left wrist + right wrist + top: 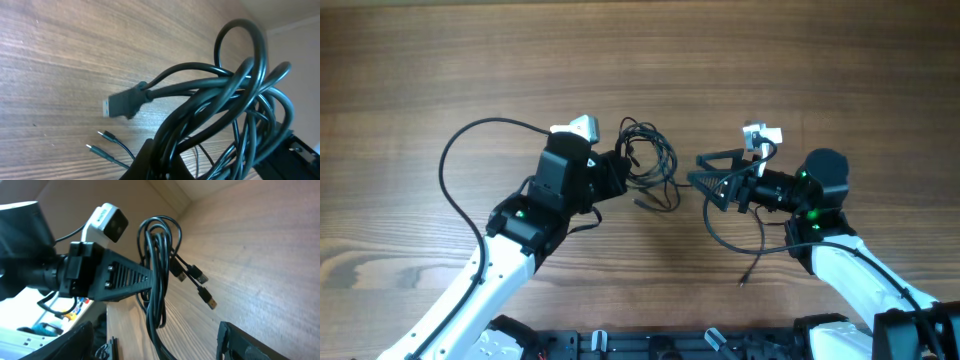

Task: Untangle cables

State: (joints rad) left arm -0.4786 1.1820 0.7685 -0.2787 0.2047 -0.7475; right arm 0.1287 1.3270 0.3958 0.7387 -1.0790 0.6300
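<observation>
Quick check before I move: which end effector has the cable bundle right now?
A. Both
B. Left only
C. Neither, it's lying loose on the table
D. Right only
B. The left end effector is closed on the cable bundle, and the right wrist view shows the bundle held up off the wood. The right end effector is open and empty, a gap away from the bundle.
</observation>
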